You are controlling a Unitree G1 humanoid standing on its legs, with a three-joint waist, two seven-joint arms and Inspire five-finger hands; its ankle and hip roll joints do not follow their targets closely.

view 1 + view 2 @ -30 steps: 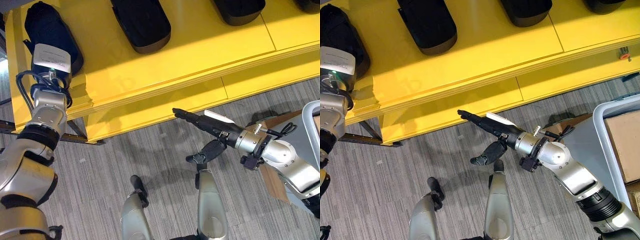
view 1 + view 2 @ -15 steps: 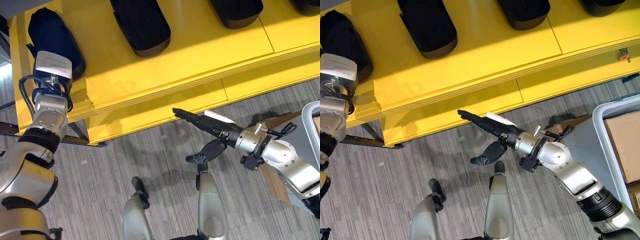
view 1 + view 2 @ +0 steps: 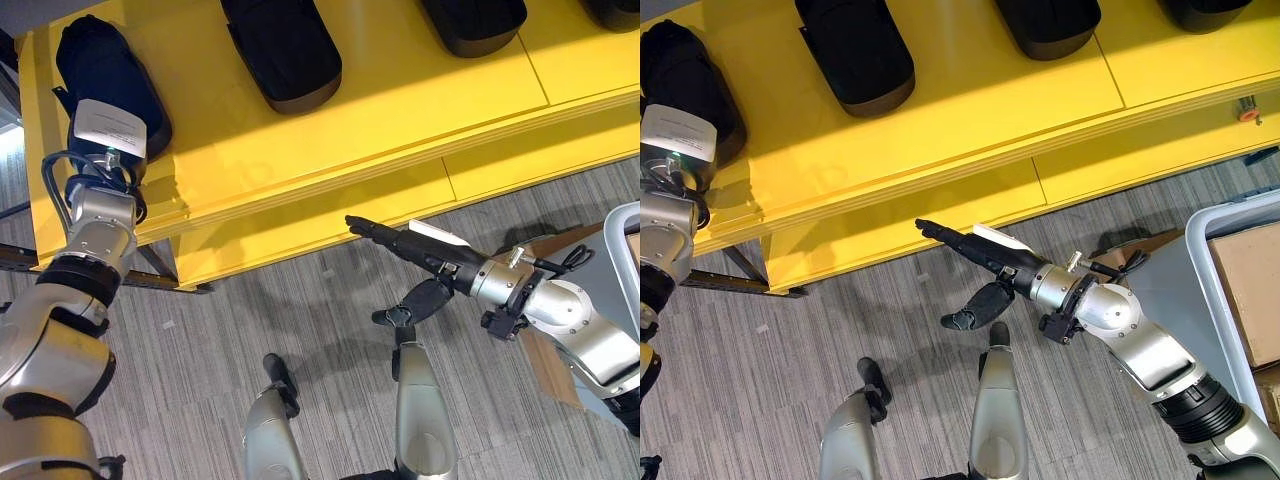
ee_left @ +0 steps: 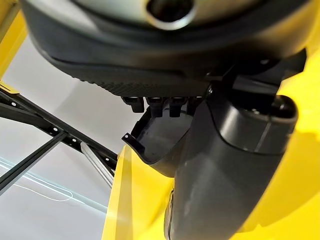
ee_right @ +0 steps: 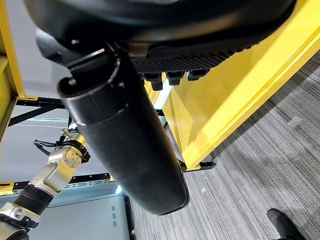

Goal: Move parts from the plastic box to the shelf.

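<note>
The right robot hand (image 3: 400, 243) hangs in front of the yellow shelf (image 3: 400, 110), over the grey carpet floor (image 3: 300, 310). Its fingers are stretched out straight toward the shelf edge and its thumb droops below them — wide open and holding nothing.

The left robot hand (image 3: 108, 130) is up at the shelf's left end, against a dark part (image 3: 100, 70) that lies on the shelf top. Its fingers are hidden behind the hand's white-labelled back, so whether they grip the part cannot be told; the left wrist view shows a dark curved shell (image 4: 160, 145) right past the hand.

More dark parts lie in a row along the shelf — one (image 3: 283, 45) near the middle, another (image 3: 475, 18) further right.

At the right edge a grey plastic box (image 3: 1200, 240) stands on the floor, with a brown cardboard piece (image 3: 1250, 290) in it.
</note>
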